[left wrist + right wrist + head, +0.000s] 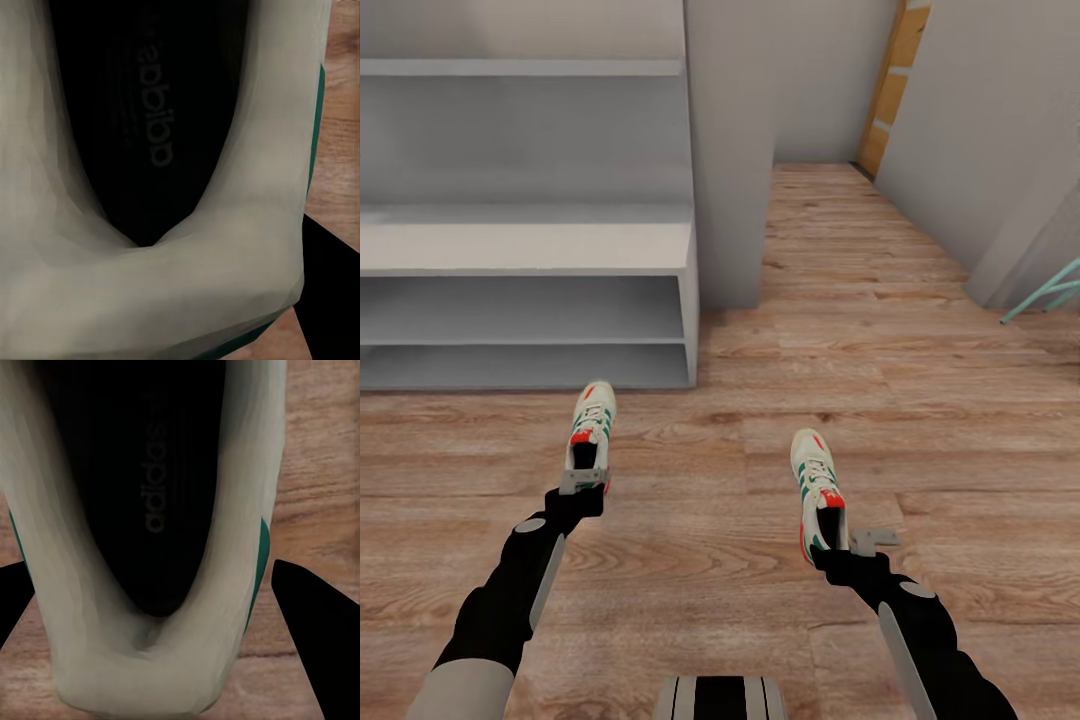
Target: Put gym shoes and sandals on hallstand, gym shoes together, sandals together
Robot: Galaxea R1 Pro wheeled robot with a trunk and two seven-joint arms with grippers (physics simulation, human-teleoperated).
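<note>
**Both sneakers gripped at the heel, rack ahead to the left**

Nearest the robot, its two dark arms reach forward over the corridor floor (920,400). The left hand (584,482) pinches the heel of one gym shoe (591,425), toe pointing toward the hallstand (530,245). The left wrist view looks straight down into that shoe's dark insole, cream collar wrapped close around it. The right hand (850,545) is at the heel of the other gym shoe (816,485); in the right wrist view the heel collar (142,660) sits between two dark fingers (315,637), one on each side of it, so it appears to be clamping the shoe, though contact on the outer side is hard to confirm. Whether either shoe is lifted clear of the planks I cannot tell.

Further on, the hallstand's low bench tiers and a stepped ledge above stand to the left, the left shoe much closer to it than the right. The sandals are not in sight here.

The step in hand looks like carrying both sneakers to the rack. Done well, that means lifting each heel high enough for the toe to clear the bench edge, keeping the shoes level so they do not swing out of a heel-only grip, and setting them side by side on one tier, leaving room alongside for the sandals.
</note>
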